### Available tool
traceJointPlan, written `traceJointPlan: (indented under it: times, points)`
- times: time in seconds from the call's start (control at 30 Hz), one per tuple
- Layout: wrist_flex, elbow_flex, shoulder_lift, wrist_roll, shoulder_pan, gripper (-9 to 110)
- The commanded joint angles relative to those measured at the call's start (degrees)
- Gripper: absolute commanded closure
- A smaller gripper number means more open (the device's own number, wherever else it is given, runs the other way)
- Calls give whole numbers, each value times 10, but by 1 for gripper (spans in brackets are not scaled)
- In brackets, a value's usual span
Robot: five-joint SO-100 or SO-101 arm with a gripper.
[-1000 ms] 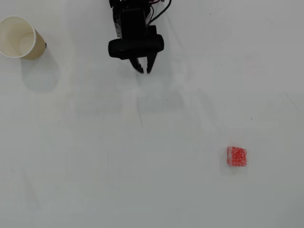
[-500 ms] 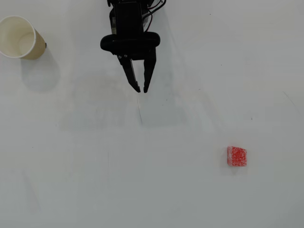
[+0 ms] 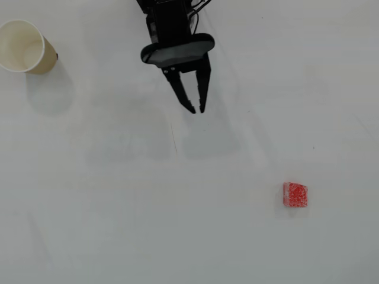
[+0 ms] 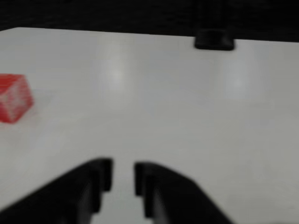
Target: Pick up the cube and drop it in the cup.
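A: End effector (image 3: 197,110), overhead view: what moved?
B: A second ago it sat tucked near the top edge. It stretched out down the tabletop, then swung right; the fingertips now lie right of their position half a second ago.
A: Jaws?
B: Narrow gap throughout, tips no closer now.

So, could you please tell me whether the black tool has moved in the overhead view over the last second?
Yes. The black tool has extended down-frame and swung right, toward the small red speckled cube, which has stayed put.
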Motion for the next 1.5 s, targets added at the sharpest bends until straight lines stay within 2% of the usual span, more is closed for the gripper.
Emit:
traceJointPlan:
  times: [0.0,0.67,0.97,1.2,1.47]
  points:
    - [-17,20,24,-4,-29,98]
    - [7,20,22,-4,-152,98]
    - [4,20,22,1,-169,97]
    - [-86,15,-33,-4,-164,85]
    - [-149,-66,-163,1,-182,77]
